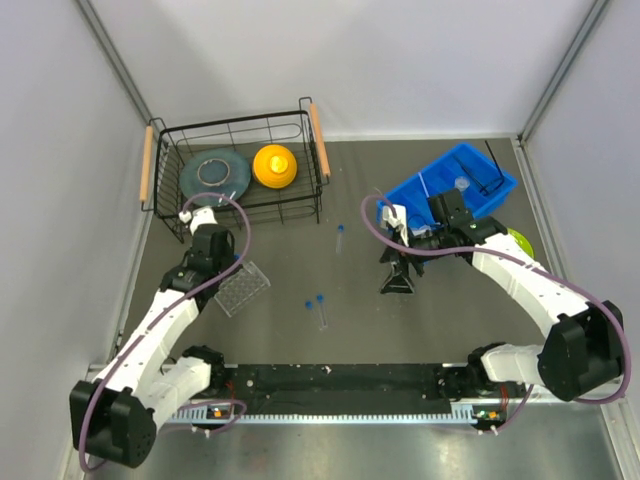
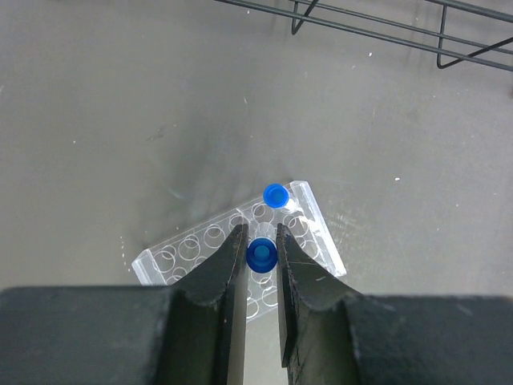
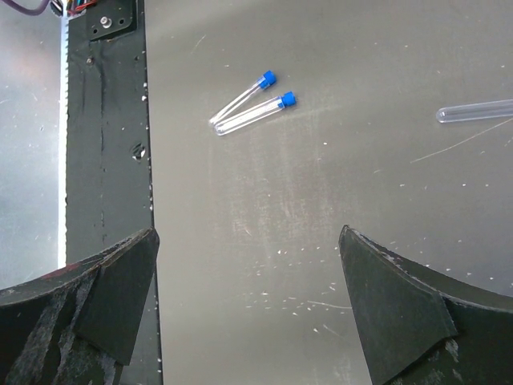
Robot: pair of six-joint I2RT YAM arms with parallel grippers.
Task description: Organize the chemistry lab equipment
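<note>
Lab equipment, sorting partly done. You are finding the clear plastic grid rack [image 2: 322, 245] lying on the grey table just in front of the black wire basket [image 1: 240, 122], with one blue-capped test tube [image 2: 275, 195] sitting upright in a corner well. Your left gripper [image 2: 260, 241] is clenching a second capped tube [image 2: 261, 255] by its top and is holding it upright over the rack's wells; whether its lower end is entering a well is hidden by the fingers. Your right gripper [image 3: 248, 237] is hanging with its jaws spread wide and nothing between them, over bare table near the blue bin [image 1: 402, 192]. You are leaving three items unsorted on the table: a pair of loose test tubes [image 3: 255, 112] lying side by side near the front rail, and a single loose tube [image 1: 339, 237] lying well apart from them, between the basket and the bin. The bin is holding a small clear vial [image 1: 461, 184] and what is looking like the black wire ring stand [image 1: 494, 168]; its other contents are too small to name. By this count you are working through the tubes: one racked, one in hand, three waiting, and the rack itself is sitting askew, so it is probably needing squaring afterwards.
</note>
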